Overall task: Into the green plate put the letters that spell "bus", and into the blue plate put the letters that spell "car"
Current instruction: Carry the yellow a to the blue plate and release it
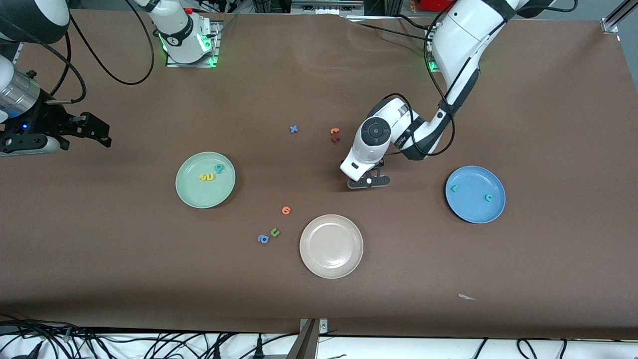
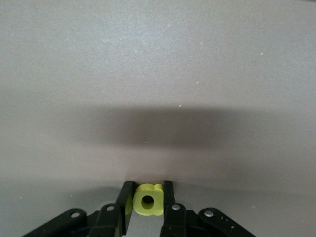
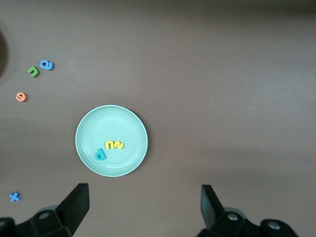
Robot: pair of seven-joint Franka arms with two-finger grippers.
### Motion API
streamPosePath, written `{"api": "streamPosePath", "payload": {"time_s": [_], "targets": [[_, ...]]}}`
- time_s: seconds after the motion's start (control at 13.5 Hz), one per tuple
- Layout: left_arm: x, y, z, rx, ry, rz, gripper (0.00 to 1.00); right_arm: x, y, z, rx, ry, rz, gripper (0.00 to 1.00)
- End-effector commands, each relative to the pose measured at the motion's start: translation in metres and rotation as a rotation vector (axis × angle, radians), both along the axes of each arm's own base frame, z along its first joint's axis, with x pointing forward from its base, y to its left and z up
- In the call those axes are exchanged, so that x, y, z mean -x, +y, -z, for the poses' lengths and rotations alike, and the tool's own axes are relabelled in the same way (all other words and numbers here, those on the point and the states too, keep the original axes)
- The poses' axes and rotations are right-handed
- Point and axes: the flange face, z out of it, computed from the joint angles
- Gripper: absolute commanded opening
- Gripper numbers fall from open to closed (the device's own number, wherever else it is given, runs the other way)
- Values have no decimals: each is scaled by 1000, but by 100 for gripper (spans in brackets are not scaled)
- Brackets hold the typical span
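Note:
My left gripper [image 1: 369, 182] is down at the table in its middle, between the blue plate [image 1: 473, 212] and the green plate [image 1: 192, 193]. In the left wrist view its fingers [image 2: 148, 185] are shut on the yellow a [image 2: 148, 200], one on each side. The blue plate holds a thin teal r [image 1: 454, 188] and a teal c [image 1: 489, 197]. On the green plate [image 3: 94, 127] lie the yellow u and s [image 3: 114, 144] and the teal b [image 3: 100, 155]. My right gripper [image 3: 145, 207] hangs open and empty above the table at the right arm's end [image 1: 84, 130].
A beige-white plate [image 1: 331, 264] sits nearest the front camera. Beside it lie an orange letter [image 1: 286, 210], an olive u [image 1: 274, 232] and a blue a [image 1: 263, 239]. A blue x [image 1: 293, 129], an orange letter [image 1: 334, 131] and a dark red letter [image 1: 335, 139] lie toward the bases.

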Motion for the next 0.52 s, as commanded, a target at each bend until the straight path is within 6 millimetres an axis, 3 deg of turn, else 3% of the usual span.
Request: {"api": "streamPosePath", "payload": {"time_s": [0.0, 0.15, 0.45], "targets": [[-30, 23, -30, -95, 30, 4, 16, -3, -1, -5, 4, -7, -14, 100], [-56, 40, -56, -126, 69, 25, 14, -3, -1, -4, 2, -5, -13, 100], [-105, 132, -81, -136, 156, 111, 13, -3, -1, -4, 1, -5, -13, 100]]}}
